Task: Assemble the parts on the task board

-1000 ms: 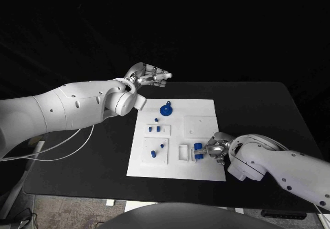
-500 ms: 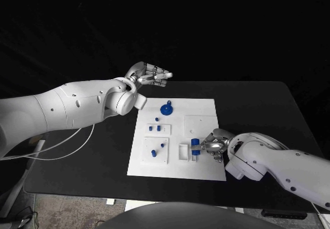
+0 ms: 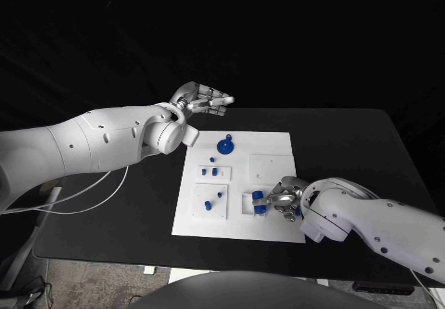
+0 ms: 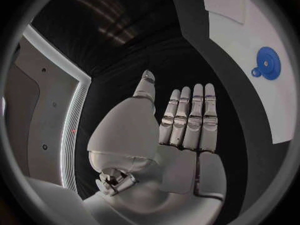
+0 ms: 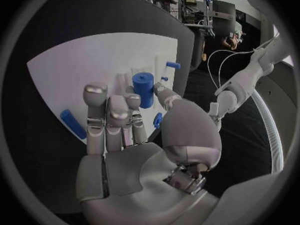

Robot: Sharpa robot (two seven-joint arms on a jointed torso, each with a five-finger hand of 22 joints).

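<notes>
1. Two hands show in the head view: the right hand (image 3: 283,201) pinches a blue cylinder (image 3: 258,198) over the task board (image 3: 243,187)'s near slots; a slightly tilted grip could jam it.
2. Left wrist view: the left hand (image 4: 178,130) hovers flat, holding nothing, above the middle of the desk (image 3: 361,148)'s far edge; the blue gear (image 4: 267,63) lies untouched.
3. Right wrist view: the fingertips (image 5: 134,101) barely touch the cylinder, so I judge it may slip.
</notes>
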